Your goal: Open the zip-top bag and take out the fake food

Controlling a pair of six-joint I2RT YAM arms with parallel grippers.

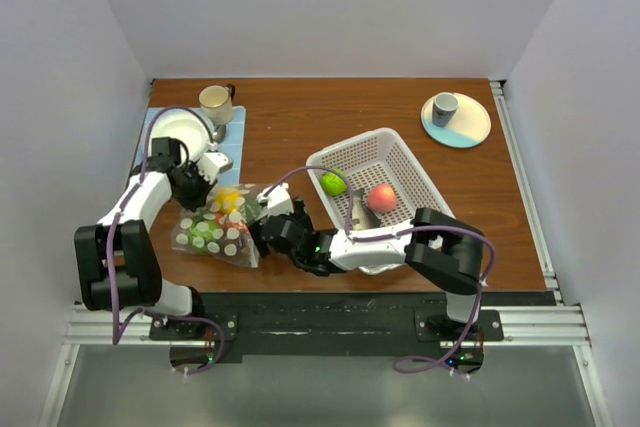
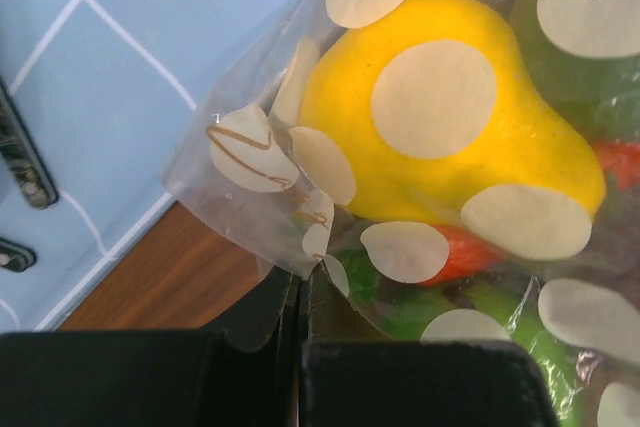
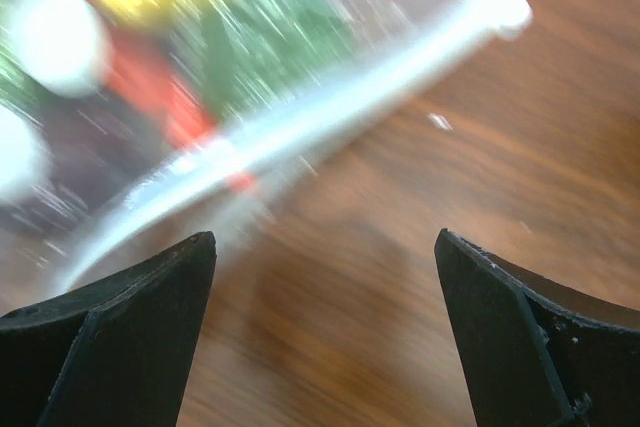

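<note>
No readable text, label, brand, number or sign in any view. Only print: white oval dots on clear soft plastic zip-top bag (image 2: pixel 430 97); one dot near bag corner crossed by thin brown curved lines, not lettering.

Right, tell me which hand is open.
The right hand: it is spread wide, while the left hand is pinched shut on the zip-top bag.
</note>
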